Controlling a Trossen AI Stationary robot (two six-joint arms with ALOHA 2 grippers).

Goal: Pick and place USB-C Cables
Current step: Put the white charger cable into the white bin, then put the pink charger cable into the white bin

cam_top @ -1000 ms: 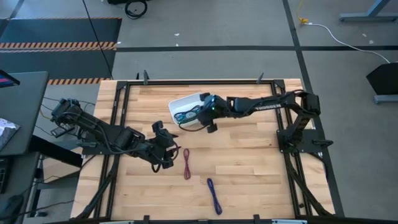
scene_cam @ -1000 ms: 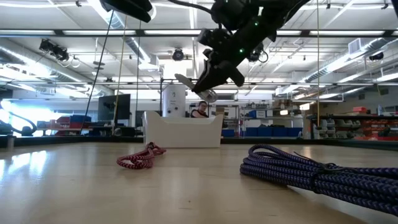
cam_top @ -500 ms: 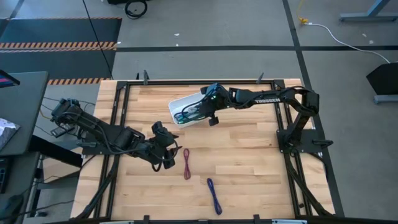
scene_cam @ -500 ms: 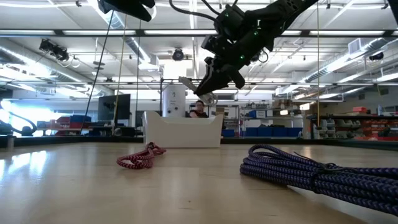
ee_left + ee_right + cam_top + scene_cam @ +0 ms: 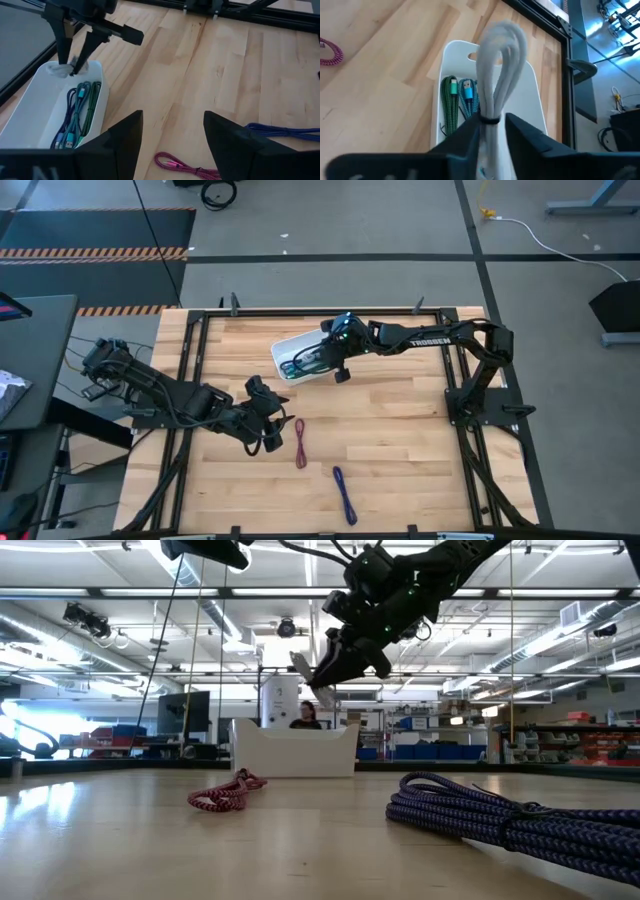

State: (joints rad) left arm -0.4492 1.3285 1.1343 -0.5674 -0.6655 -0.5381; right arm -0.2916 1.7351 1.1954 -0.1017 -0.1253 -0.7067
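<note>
We saw the right arm reach in from the table's right side, stretched almost straight across toward the far middle of the table, its wrist tipped downward. The right gripper (image 5: 322, 356) hung in the air with its two dark fingers (image 5: 517, 131) pointing down at a slant, pinched on either side of a white-grey cable bundle (image 5: 492, 75) that stood up between them. The left arm came in from the table's left edge, bent and folded at the elbow, reaching toward the middle of the table. The left gripper (image 5: 268, 423) hung well above the table surface with its fingers (image 5: 122, 140) spread wide apart and nothing between them.
</note>
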